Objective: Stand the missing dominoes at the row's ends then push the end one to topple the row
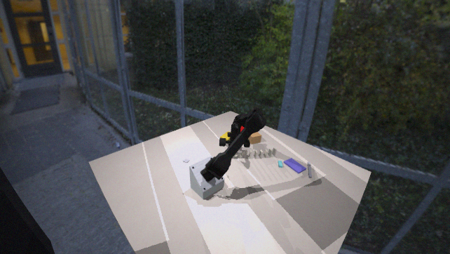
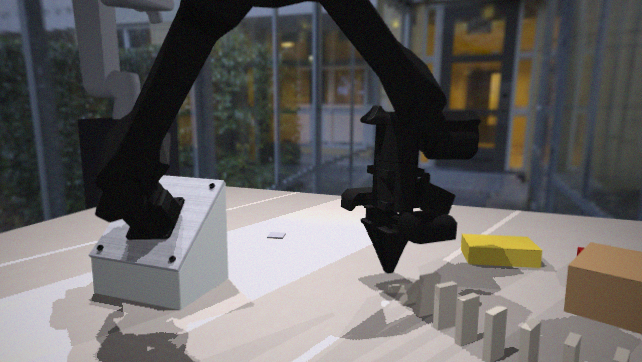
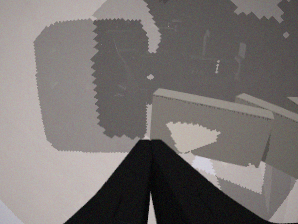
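A row of several pale dominoes [image 2: 467,320] [image 1: 259,154] stands upright, running toward the lower right in the exterior view and past its lower edge. The end domino [image 2: 428,296] [image 3: 240,136] nearest the gripper stands in shadow. A second domino [image 3: 286,137] shows behind it in the wrist view. My gripper [image 2: 390,271] [image 3: 149,149] is shut and empty, pointing down beside the outer side of the end domino, with its tips above the table. A gap shows between tips and domino in the exterior view. In the top view the arm hides the fingertips and part of the row.
A yellow block [image 2: 505,251] [image 1: 225,137] and an orange-brown box [image 2: 607,285] [image 1: 255,138] lie behind the row. A purple slab [image 1: 294,165], a teal piece [image 1: 280,163] and a grey bar [image 1: 309,170] lie near its far end. A small flat piece [image 2: 276,235] [image 1: 186,161] lies near the arm's base.
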Tool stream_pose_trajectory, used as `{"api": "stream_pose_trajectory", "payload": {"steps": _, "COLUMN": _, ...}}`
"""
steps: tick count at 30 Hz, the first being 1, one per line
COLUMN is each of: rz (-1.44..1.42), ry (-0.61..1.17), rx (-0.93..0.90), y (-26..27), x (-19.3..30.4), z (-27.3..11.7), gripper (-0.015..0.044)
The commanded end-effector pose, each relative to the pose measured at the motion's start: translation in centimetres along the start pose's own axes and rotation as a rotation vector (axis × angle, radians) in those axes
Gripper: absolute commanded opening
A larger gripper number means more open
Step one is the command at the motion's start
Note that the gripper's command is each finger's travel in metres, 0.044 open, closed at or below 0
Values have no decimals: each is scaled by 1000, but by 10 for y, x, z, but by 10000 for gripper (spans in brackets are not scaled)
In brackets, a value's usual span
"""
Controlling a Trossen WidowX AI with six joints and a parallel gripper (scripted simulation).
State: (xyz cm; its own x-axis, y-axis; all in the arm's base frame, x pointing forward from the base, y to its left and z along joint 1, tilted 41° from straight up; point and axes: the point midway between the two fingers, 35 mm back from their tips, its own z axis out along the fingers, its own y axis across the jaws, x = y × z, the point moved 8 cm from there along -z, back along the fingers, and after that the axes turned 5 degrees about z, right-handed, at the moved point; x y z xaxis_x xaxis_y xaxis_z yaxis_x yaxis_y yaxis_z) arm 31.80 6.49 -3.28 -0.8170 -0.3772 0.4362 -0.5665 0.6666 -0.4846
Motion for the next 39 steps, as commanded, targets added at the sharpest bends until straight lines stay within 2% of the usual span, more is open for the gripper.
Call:
{"api": "stream_pose_trajectory", "payload": {"steps": 1, "rz": 20, "ry": -33, "rx": 4, "y": -14, "x": -4, "z": -34, "gripper": 0}}
{"api": "stream_pose_trajectory", "payload": {"steps": 5, "rz": 11, "ry": -23, "rx": 14, "y": -24, "x": -1, "z": -53, "gripper": 0}}
{"api": "stream_pose_trajectory", "payload": {"steps": 39, "rz": 11, "ry": -23, "rx": 14, "y": -24, "x": -1, "z": -53, "gripper": 0}}
